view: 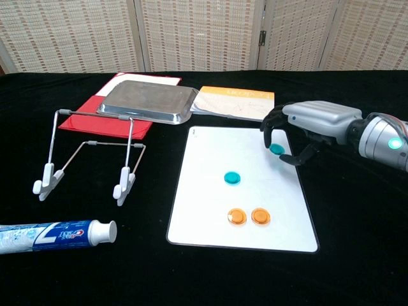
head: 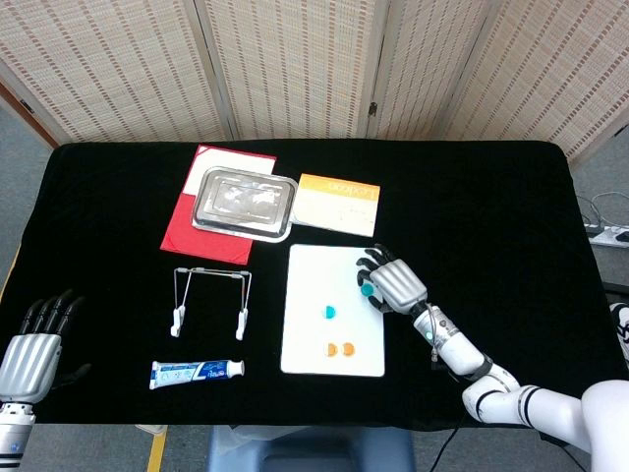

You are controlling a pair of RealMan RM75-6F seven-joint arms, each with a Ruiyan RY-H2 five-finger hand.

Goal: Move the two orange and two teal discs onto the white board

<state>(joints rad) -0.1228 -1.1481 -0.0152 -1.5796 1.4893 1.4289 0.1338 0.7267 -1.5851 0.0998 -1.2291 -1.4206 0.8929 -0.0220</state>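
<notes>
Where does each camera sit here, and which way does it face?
Head view: high above the near edge, looking steeply down on the whole black table; shows the left robot hand at the bottom left and the right robot hand with its forearm.
Chest view: low at the near edge, looking across the table toward the folding screens; shows only the right robot hand.
Shared: the white board, the right robot hand holding a teal disc over it.

I can't make out the print on the toothpaste tube point(view: 54, 234) or the orange booklet point(view: 237, 102) (too blurred).
</notes>
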